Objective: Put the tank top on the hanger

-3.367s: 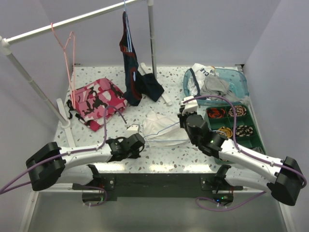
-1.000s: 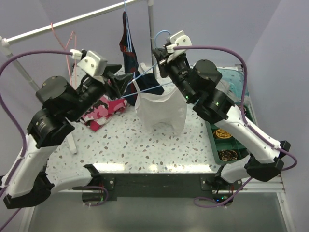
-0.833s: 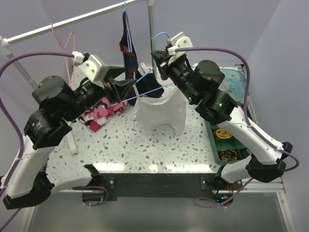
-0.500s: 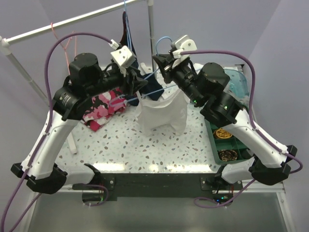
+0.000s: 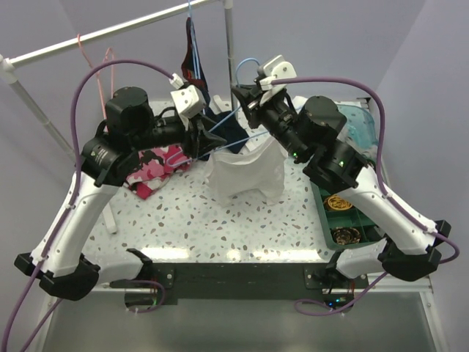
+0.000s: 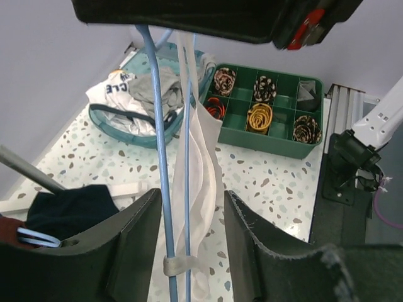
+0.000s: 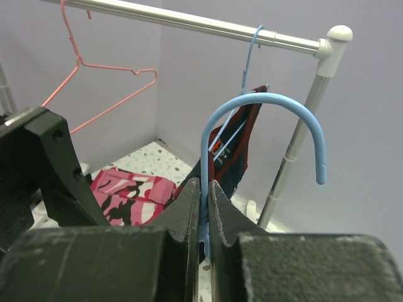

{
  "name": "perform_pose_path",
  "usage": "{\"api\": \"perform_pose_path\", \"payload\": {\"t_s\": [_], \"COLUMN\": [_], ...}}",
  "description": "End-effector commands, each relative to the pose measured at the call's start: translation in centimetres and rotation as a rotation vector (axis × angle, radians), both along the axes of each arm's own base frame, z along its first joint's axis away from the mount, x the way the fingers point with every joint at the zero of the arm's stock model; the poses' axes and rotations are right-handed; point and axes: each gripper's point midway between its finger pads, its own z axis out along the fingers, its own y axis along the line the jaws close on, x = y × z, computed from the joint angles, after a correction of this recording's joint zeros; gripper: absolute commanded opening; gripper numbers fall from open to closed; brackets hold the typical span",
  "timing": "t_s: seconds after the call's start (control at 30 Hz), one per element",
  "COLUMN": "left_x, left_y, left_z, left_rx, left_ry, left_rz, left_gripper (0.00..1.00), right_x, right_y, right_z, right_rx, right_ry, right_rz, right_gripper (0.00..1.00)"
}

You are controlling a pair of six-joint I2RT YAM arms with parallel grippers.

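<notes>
The light-blue hanger (image 5: 236, 123) is held up above the table. My right gripper (image 5: 247, 100) is shut on its neck, with the hook (image 7: 264, 104) standing above the fingers. The white tank top (image 5: 246, 173) hangs limp from the hanger. In the left wrist view a strap (image 6: 178, 264) is looped round the two blue wires (image 6: 162, 182). My left gripper (image 5: 209, 137) is at the hanger's left arm. Its jaws stand open, one on each side of the wires and the fabric (image 6: 203, 165).
A rail (image 5: 110, 31) crosses the back, carrying a pink hanger (image 5: 102, 70) and a navy garment (image 5: 194, 70) on its own hanger. A pink camouflage garment (image 5: 157, 163) lies at the left. A green compartment tray (image 5: 344, 216) and a clear basket (image 5: 359, 121) of clothes are at the right.
Both arms have lifted the hanger and tank top off the table. In the last second my left gripper swung right, onto the hanger's left arm. The right gripper has barely moved.
</notes>
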Motion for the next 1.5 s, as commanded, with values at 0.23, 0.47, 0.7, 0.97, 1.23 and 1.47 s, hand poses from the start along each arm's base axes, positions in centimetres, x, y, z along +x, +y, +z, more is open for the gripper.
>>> {"api": "perform_pose_path", "payload": {"t_s": [0.23, 0.47, 0.7, 0.97, 1.23, 1.47], "left_x": [0.3, 0.0, -0.2, -1.5, -2.7, -5.7], "left_y": [-0.1, 0.0, 1.1, 3.6, 6.4, 9.4], "left_z": [-1.2, -1.3, -2.1, -1.5, -0.9, 6.3], "left_rx": [-0.015, -0.057, -0.156, -0.164, -0.175, -0.217], "left_ry": [0.001, 0.003, 0.043, 0.032, 0.05, -0.042], "left_rz": [0.007, 0.02, 0.117, 0.211, 0.334, 0.38], "left_gripper": [0.32, 0.0, 0.0, 0.0, 0.0, 0.0], "right_x": [-0.8, -0.7, -0.3, -1.0, -4.0, -3.6], "right_y": [0.8, 0.8, 0.9, 0.7, -2.1, -5.4], "right_z": [1.6, 1.4, 0.1, 0.1, 1.1, 2.4], "right_rx": [0.044, 0.05, 0.055, 0.115, 0.227, 0.328], "right_ry": [-0.021, -0.018, 0.004, 0.046, 0.037, 0.058], "right_rz": [0.056, 0.051, 0.036, 0.065, 0.12, -0.005], "right_gripper": [0.0, 0.0, 0.16, 0.81, 0.97, 0.97]}}
